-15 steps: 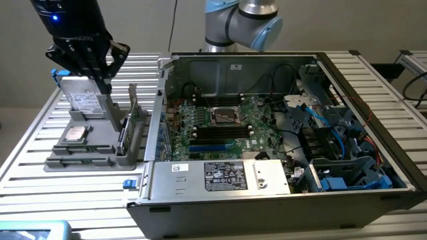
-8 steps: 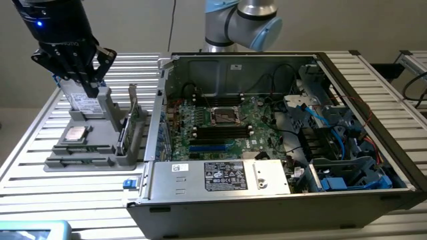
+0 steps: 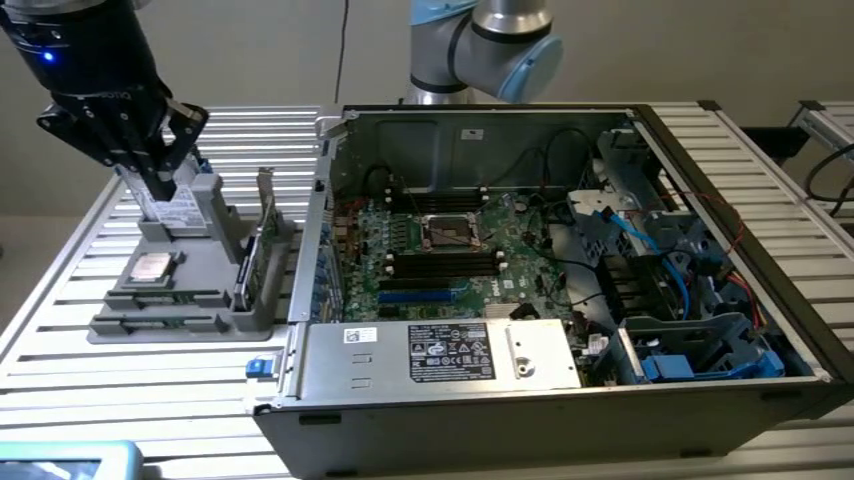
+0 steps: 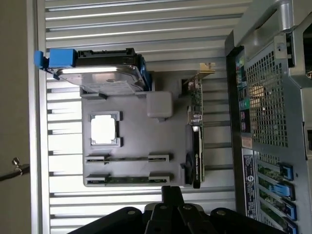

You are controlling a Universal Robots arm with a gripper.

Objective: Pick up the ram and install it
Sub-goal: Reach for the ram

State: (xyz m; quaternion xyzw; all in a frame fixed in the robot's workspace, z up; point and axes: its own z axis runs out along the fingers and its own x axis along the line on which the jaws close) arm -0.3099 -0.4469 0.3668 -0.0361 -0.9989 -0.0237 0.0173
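Nearest the wrist lens, check the gripper: its fingers are closed together and carry nothing. In the exterior frame it hangs at upper left, above the hard drive; contact cannot be confirmed. The open computer case fills centre and right and contains the motherboard. The grey tray at left holds the hard drive, expansion card, ram and processor. The ram lies in the tray's outermost slot, lower left.
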